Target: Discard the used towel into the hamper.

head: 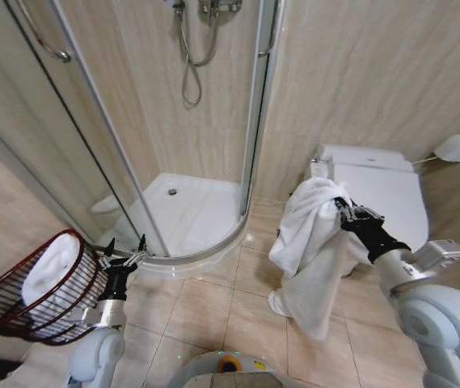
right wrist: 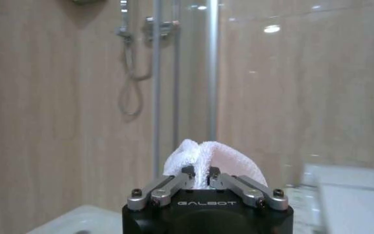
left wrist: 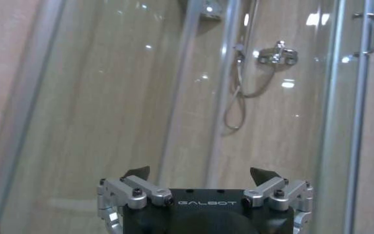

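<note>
Over the tiled bathroom floor [head: 213, 307], just in front of the toilet [head: 375, 182]: right claw [head: 348, 212] pinched tight on a fold of the white towel [head: 306, 250], cloth lifted clear and hanging in long loose folds, lowest end close to the tiles. Seen from the right wrist: both fingers [right wrist: 181, 181] pressed together on a tuft of terry [right wrist: 206, 155].

Far across on the robot's left, well apart from that towel: hamper [head: 19, 311], reddish-brown openwork with a darker rim, tilted so its mouth faces partly toward the robot, already holding another rolled white towel [head: 50, 268]. Just beside its rim: left claw [head: 124, 249], spread wide and holding nothing, pointed toward the glass shower enclosure [head: 132, 121]. From the left wrist: both fingertips [left wrist: 137, 172] well apart, glass and shower hose [left wrist: 239, 107] beyond.

Judged progress: pickup done, grip looks secure. Left to do: carry across the floor to the left, bring the towel over the hamper mouth, release. Roughly the first half finished. Worth watching: trailing cloth snagging on the rim or draping outside the wire.
</note>
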